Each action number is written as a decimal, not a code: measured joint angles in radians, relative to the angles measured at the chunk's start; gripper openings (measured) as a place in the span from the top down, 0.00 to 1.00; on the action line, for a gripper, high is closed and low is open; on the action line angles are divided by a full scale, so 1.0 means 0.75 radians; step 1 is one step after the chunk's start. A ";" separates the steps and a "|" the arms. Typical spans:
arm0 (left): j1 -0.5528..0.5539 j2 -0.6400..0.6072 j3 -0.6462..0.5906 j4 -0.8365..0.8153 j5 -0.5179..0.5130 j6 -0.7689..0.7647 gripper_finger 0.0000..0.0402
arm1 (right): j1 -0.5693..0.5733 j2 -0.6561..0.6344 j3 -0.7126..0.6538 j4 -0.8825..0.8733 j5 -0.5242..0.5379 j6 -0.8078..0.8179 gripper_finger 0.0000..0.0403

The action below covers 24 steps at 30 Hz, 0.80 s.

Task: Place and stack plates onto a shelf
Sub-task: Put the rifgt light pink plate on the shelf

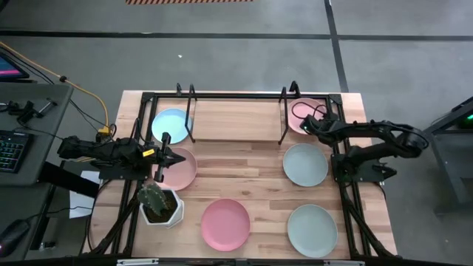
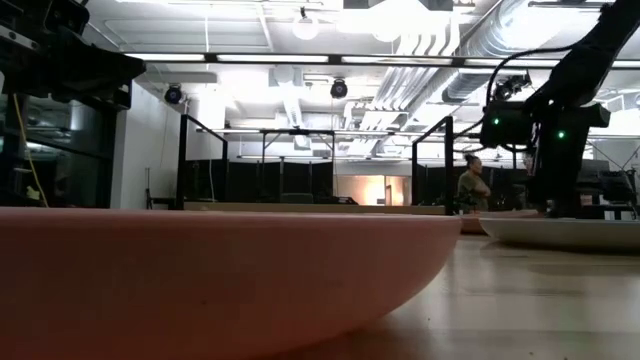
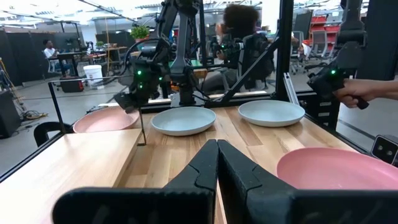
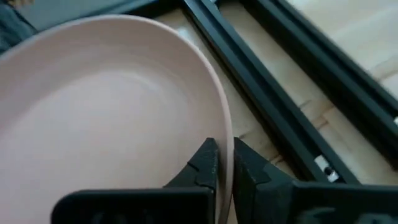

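Plates lie across the wooden table (image 1: 244, 185). A light pink plate (image 1: 304, 114) sits at the far right corner, just outside the right bracket of the shelf (image 1: 236, 118). The right gripper (image 4: 224, 163) is there with its fingers pinched on this plate's rim, one finger inside the rim and one outside. The plate's far edge lies close to a black frame bar (image 4: 280, 106).

A blue plate (image 1: 170, 124) rests at the shelf's left end, by the left bracket. A second pink plate (image 1: 177, 168) lies near the table's left side, with the left gripper (image 1: 175, 158) over it, its fingers clenched together on nothing, tip to tip in the left wrist view. A third, deeper pink plate (image 1: 225, 223) sits at the near middle.

Two mint plates occupy the right side, one (image 1: 305, 164) toward the middle and one (image 1: 312, 230) at the near edge. A potted cactus (image 1: 157, 201) stands at the near left.

A person (image 2: 470, 185) stands in the room beyond the table.
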 joint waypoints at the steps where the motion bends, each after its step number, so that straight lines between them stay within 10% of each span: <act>1: 0.000 0.000 0.000 0.001 0.000 0.000 1.00 | 0.003 -0.028 0.000 -0.004 0.006 -0.012 0.99; 24: 0.000 0.000 0.000 0.001 0.000 0.000 1.00 | 0.046 -0.734 -0.001 -0.120 0.240 -0.111 1.00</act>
